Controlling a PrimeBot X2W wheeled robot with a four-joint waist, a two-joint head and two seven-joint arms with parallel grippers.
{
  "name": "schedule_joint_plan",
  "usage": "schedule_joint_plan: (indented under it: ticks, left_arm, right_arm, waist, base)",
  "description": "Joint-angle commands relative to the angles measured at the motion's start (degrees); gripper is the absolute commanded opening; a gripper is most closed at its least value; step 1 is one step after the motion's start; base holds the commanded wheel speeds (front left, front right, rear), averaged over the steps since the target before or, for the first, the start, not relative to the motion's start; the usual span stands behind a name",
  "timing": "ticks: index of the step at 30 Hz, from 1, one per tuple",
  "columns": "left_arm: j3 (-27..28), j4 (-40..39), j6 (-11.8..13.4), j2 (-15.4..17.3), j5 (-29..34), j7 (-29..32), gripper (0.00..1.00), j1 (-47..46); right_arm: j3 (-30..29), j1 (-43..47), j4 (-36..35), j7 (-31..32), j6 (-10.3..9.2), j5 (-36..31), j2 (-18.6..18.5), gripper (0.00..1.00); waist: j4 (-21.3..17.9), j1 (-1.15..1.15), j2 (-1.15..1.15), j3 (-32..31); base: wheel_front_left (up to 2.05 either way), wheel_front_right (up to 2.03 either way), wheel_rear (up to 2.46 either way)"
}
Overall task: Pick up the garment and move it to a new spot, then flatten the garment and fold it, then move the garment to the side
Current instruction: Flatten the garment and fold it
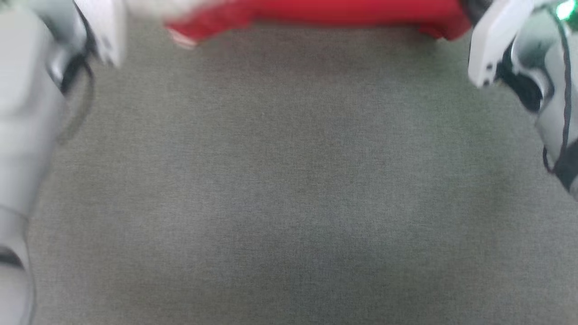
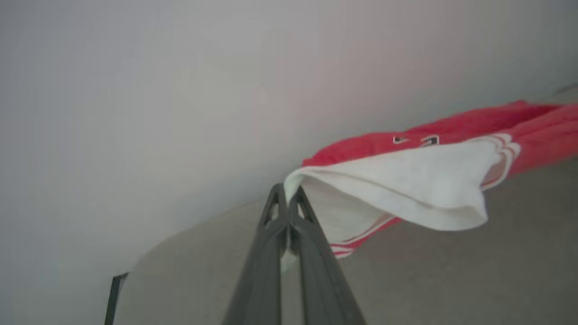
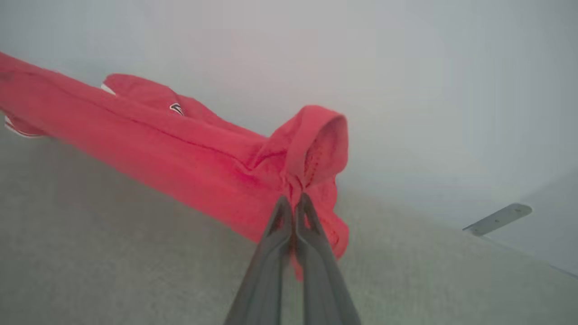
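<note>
**Item:** garment (image 1: 343, 11), red cloth with a white, stripe-edged end.

**Location:** hangs stretched between the two grippers above the grey fabric surface (image 1: 289, 180), at the far edge of the head view.

**Left gripper** (image 2: 286, 195): fingers pressed together, pinching a corner of the white end.

**Right gripper** (image 3: 292, 202): fingers pressed together, pinching a bunched red end.

**Step, as judged:** carrying to a new spot.

**Handling note:** move both arms together at matched height and spacing so neither pinch slips. Lower evenly with the cloth stretched, so it lands nearly flat.

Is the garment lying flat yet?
No, bunched: the garment stretches between the left gripper and right gripper, each shut on one end.
</note>
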Motion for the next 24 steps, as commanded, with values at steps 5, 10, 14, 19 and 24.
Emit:
schedule_joint_plan:
  ticks: [5, 10, 14, 19, 24]
  left_arm:
    - [-1.6, -7.2, -0.1, 3.3, -6.8, 9.1, 0.00, 12.2]
    - [-1.4, -16.9, 1.9, 7.1, -11.8, 17.5, 0.00, 23.1]
    - [-1.3, -28.6, 6.8, 10.8, -14.8, 23.2, 0.00, 31.9]
    - [-1.3, -44.7, 14.7, 16.1, -18.0, 28.8, 0.00, 43.3]
    - [-1.2, -57.4, 21.6, 20.5, -20.6, 31.4, 0.00, 52.8]
  right_arm:
    - [2.9, 7.7, -6.1, 4.0, -0.10, 5.9, -4.0, 0.00]
    - [4.0, 14.5, -11.3, 7.7, -0.11, 9.7, -7.9, 0.00]
    - [4.4, 19.9, -16.2, 10.2, -0.11, 12.3, -10.8, 0.00]
    - [4.4, 27.1, -23.0, 12.9, -0.10, 14.5, -14.3, 0.00]
    - [2.8, 34.8, -29.1, 15.6, -0.10, 16.1, -17.6, 0.00]
  waist:
    - [1.2, 0.00, 0.00, -2.4]
    - [1.8, 0.00, 0.00, -4.0]
    - [2.1, 0.00, 0.00, -5.2]
    - [2.1, 0.00, 0.00, -6.5]
    - [2.0, 0.00, 0.00, -7.7]
  base:
    - [0.00, 0.00, 0.00]
    - [0.00, 0.00, 0.00]
    - [0.00, 0.00, 0.00]
    - [0.00, 0.00, 0.00]
    - [0.00, 0.00, 0.00]
